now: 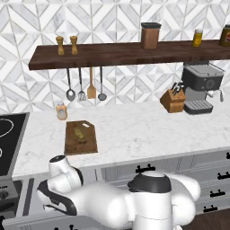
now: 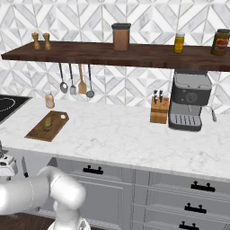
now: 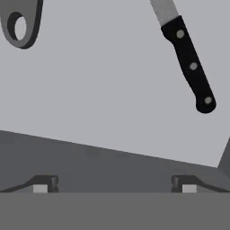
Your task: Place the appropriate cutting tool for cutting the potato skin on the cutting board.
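Fingers [image 3: 114,184] spread wide, holding nothing, above drawer; peeler [image 3: 19,24] far left looks light, stiff, slippery metal, best pinched across its short handle, not knife [image 3: 188,60]

Dark brown cutting board [image 1: 81,138], grey peeler [image 3: 19,24] (black-handled knife [image 3: 188,60])

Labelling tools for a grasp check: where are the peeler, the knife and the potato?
peeler [image 3: 20,24], hand view, on its looped head.
knife [image 3: 191,65], hand view, on its black handle.
potato [image 1: 79,133], left base view, on its middle.
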You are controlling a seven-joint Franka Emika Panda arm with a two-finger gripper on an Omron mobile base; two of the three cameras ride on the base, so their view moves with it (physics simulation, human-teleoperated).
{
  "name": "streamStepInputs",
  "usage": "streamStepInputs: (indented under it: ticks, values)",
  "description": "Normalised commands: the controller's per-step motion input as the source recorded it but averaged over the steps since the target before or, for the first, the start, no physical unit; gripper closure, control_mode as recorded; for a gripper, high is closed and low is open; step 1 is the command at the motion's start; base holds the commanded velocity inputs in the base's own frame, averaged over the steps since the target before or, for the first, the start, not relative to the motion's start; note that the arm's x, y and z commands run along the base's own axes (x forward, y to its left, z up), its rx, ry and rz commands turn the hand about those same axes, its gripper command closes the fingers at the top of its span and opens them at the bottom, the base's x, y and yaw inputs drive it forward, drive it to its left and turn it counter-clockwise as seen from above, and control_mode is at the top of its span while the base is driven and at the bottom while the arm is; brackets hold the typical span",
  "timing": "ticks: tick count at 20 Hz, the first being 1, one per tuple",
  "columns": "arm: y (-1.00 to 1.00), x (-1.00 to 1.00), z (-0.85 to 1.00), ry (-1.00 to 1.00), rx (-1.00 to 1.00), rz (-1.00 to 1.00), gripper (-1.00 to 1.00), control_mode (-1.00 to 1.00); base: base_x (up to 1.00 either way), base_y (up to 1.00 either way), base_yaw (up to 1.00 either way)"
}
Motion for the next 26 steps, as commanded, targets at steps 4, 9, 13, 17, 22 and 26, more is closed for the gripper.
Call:
streamStepInputs:
  ticks: [4, 9, 13, 17, 22, 26]
  values:
    - [-0.23, -0.75, 0.0, 0.09, 0.07, -0.01, -1.0, -1.0, 0.0, 0.0, 0.0]
    - [-0.21, -0.88, 0.0, 0.11, 0.05, -0.02, -1.0, -1.0, 0.0, 0.0, 0.0]
    - [-0.2, -0.88, 0.0, 0.09, 0.03, -0.04, -1.0, -1.0, 0.0, 0.0, 0.0]
    - [0.39, 0.01, 0.22, -0.09, 0.01, -0.14, -1.0, -1.0, 0.0, 0.0, 0.0]
    - [0.75, 0.32, 0.41, -0.31, 0.0, -0.09, -1.0, -1.0, 0.0, 0.0, 0.0]
    - [0.49, 0.33, 0.19, -0.4, 0.0, -0.01, -1.0, -1.0, 0.0, 0.0, 0.0]
